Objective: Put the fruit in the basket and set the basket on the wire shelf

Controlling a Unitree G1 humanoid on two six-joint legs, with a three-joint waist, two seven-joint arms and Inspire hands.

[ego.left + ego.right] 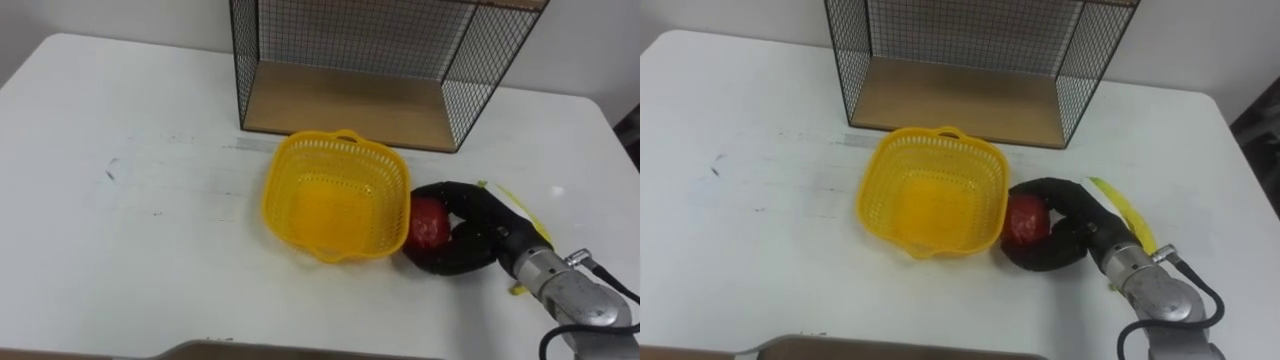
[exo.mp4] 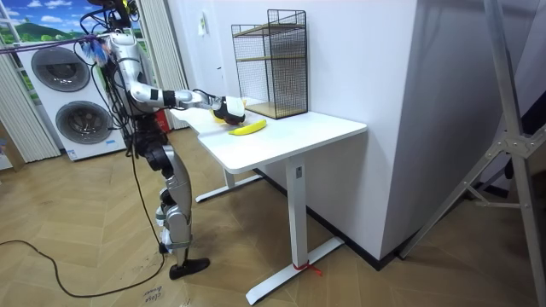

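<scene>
A yellow plastic basket (image 1: 336,193) (image 1: 932,192) stands empty on the white table (image 1: 130,200), just in front of the black wire shelf (image 1: 370,60) with its wooden floor. Right beside the basket's right rim, my right hand (image 1: 466,232) (image 1: 1060,228) is curled round a red apple (image 1: 428,224) (image 1: 1026,221) that rests low at the table. A yellow banana (image 1: 1123,212) lies on the table partly under my right forearm. In the room view I stand at the table's long front side with my right hand (image 2: 223,108) reaching over the banana (image 2: 247,128).
The wire shelf (image 2: 273,61) stands at the table's back, its lower bay open toward me. The table's left half is bare white surface with a few faint marks. A washing machine (image 2: 64,102) stands behind me in the room view.
</scene>
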